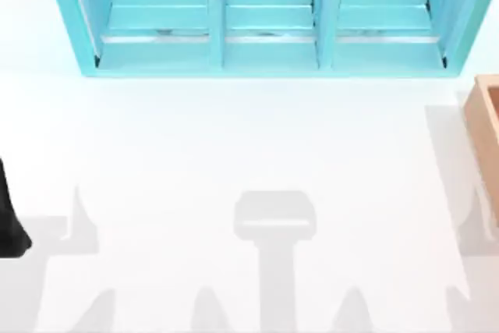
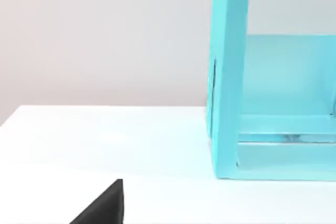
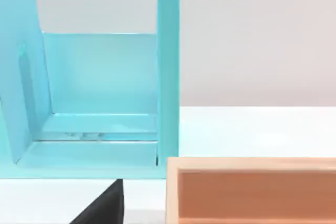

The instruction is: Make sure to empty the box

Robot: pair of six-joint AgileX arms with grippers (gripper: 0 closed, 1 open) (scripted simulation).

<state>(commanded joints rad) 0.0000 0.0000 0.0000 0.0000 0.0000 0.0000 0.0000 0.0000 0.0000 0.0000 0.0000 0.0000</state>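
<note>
Right hand (image 3: 102, 205) close to box (image 3: 252, 190), finger state unclear, turquoise shelf (image 3: 100, 103) behind

A white table (image 1: 234, 138) is seen from above. A turquoise shelf unit (image 1: 265, 17) stands along its far edge. The box (image 1: 487, 126), tan-walled, rests at the right edge.

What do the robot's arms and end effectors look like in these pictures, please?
Little of them shows. A plain matte black, rounded part of the left arm sits at the top view's left edge. Each wrist view has a black wedge-shaped piece at its edge. No cables or markings are visible.
</note>
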